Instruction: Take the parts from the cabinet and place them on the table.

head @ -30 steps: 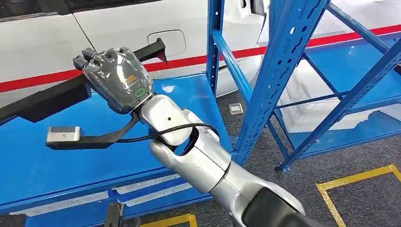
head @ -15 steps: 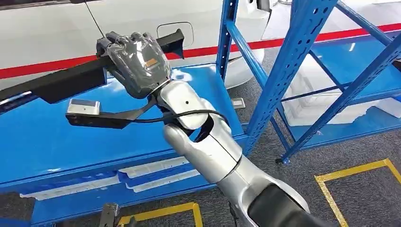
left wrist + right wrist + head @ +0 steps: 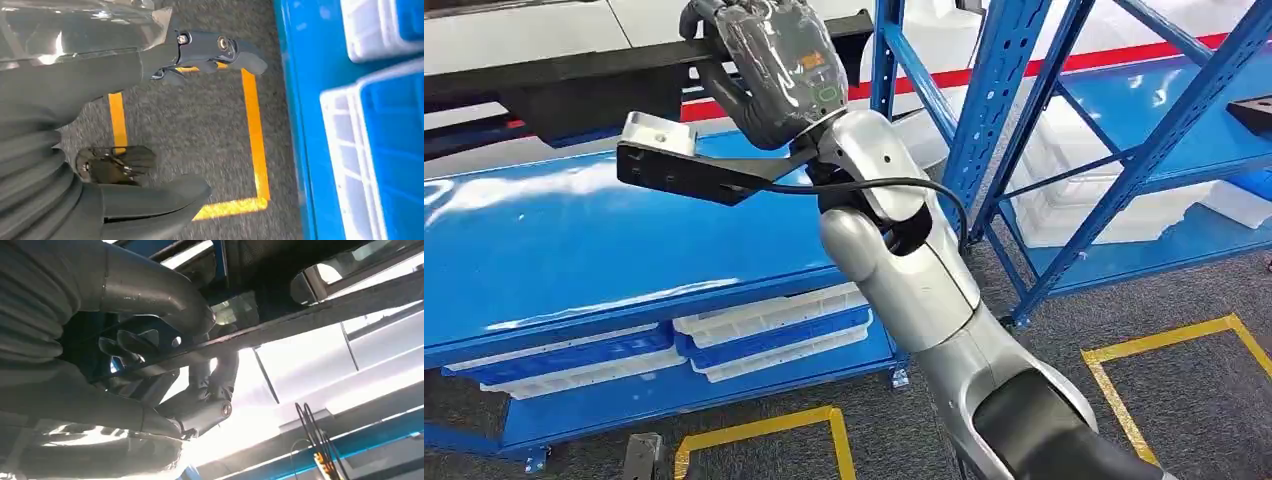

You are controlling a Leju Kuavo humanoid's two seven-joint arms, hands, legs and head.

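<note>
A long black part (image 3: 574, 85) stretches across the top left of the head view, above the blue cabinet shelf (image 3: 574, 250). My right hand (image 3: 774, 60) grips it near its right end, fingers wrapped over the bar. The right wrist view has the same bar (image 3: 320, 310) running through my right hand (image 3: 165, 365), thumb on one side and fingers on the other. My left hand (image 3: 150, 125) hangs over the grey floor with its thumb and fingers apart and nothing between them.
Blue rack uprights (image 3: 994, 110) stand just right of my right arm. White and blue crates (image 3: 769, 325) sit on the low shelf under the cabinet top. More white crates (image 3: 1104, 215) fill the right rack. Yellow floor lines (image 3: 1164, 345) mark the grey carpet. A white car body (image 3: 524, 35) is behind.
My right hand has risen with the black part, lifting it higher above the blue shelf. The whole head view has shifted as well.
</note>
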